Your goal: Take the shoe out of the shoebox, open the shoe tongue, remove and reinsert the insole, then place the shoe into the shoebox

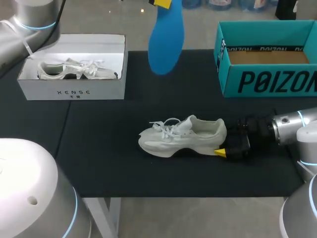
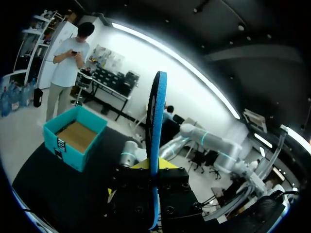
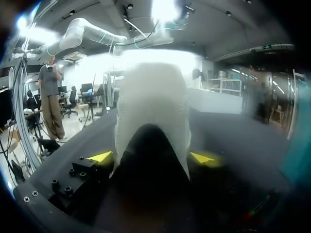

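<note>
A white sneaker (image 1: 181, 138) stands on its sole on the black mat, toe to the left, laces loose. My right gripper (image 1: 224, 143) is at its heel. In the right wrist view the heel (image 3: 151, 107) sits between the yellow fingertips (image 3: 103, 157), which stand wide on either side; the gripper (image 3: 151, 158) is open. High over the table's far side, my left gripper (image 1: 163, 2) is shut on the blue insole (image 1: 166, 39), which hangs down from it. In the left wrist view the insole (image 2: 156, 131) stands edge-on between the fingers of the gripper (image 2: 154, 177).
A white shoebox (image 1: 74, 91) at the back left holds a second white sneaker (image 1: 77, 70). An open teal shoebox (image 1: 267, 82) stands at the back right, also in the left wrist view (image 2: 73, 138). The black mat (image 1: 99, 148) covers the table.
</note>
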`<state>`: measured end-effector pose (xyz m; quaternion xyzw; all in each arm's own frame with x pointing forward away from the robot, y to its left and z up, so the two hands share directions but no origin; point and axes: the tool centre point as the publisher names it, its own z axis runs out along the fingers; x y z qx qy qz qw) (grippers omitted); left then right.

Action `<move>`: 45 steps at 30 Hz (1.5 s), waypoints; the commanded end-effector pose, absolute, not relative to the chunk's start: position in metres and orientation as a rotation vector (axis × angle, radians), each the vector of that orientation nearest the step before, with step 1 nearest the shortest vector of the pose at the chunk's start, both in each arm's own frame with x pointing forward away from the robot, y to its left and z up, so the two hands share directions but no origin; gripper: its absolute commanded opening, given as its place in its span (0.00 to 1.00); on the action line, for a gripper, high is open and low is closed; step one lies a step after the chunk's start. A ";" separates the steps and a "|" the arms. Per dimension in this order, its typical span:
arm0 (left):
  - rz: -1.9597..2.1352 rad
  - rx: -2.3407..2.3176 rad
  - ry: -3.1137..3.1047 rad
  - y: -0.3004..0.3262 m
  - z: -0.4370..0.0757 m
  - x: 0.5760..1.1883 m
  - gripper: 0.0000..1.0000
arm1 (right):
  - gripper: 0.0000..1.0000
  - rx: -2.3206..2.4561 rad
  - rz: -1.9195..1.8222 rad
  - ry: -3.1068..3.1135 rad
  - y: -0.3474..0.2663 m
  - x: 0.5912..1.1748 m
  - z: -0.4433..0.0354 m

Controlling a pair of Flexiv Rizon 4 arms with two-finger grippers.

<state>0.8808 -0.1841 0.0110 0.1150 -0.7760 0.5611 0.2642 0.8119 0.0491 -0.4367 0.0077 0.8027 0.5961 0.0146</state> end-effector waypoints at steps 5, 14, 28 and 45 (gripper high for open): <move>1.518 0.310 -2.097 -0.185 0.011 0.881 0.00 | 1.00 0.074 1.710 2.506 0.018 0.806 -0.412; 1.518 0.310 -2.097 -0.185 0.011 0.881 0.00 | 1.00 0.084 1.383 2.693 -0.005 0.804 -0.367; 1.518 0.310 -2.097 -0.185 0.011 0.881 0.00 | 1.00 0.147 0.624 3.011 0.015 0.797 -0.316; 1.518 0.310 -2.097 -0.185 0.011 0.881 0.00 | 1.00 0.150 0.376 3.070 0.019 0.787 -0.291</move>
